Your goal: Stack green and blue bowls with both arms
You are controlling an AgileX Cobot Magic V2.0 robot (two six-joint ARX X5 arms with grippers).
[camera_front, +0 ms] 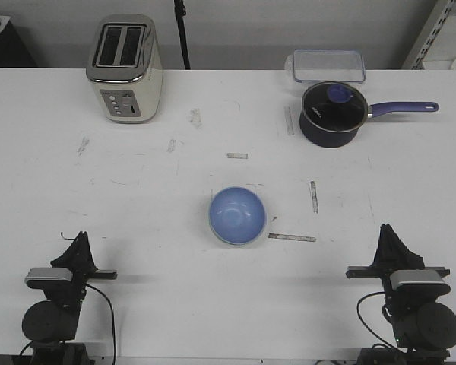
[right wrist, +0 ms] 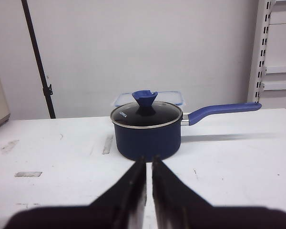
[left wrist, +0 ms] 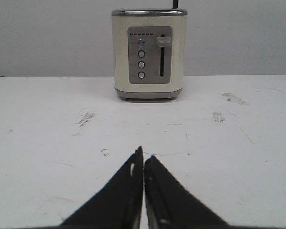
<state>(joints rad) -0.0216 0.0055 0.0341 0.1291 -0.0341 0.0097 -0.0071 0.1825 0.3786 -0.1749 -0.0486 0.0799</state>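
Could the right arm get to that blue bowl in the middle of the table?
Probably yes. The blue bowl sits in the open, and only bare table lies between it and the right gripper, which is shut and empty. The saucepan stands farther back, out of the way. Whether the arm stretches that far can't be confirmed.

Left arm [camera_front: 57, 304]: black, round joint housing, grey-silver block behind the tool, thin black cable looping off the base. Right arm [camera_front: 414, 304]: same build. Left tool [left wrist: 143, 157] and right tool [right wrist: 148, 164]: two matte black tapered fingers, wedge-shaped, narrowing to points.
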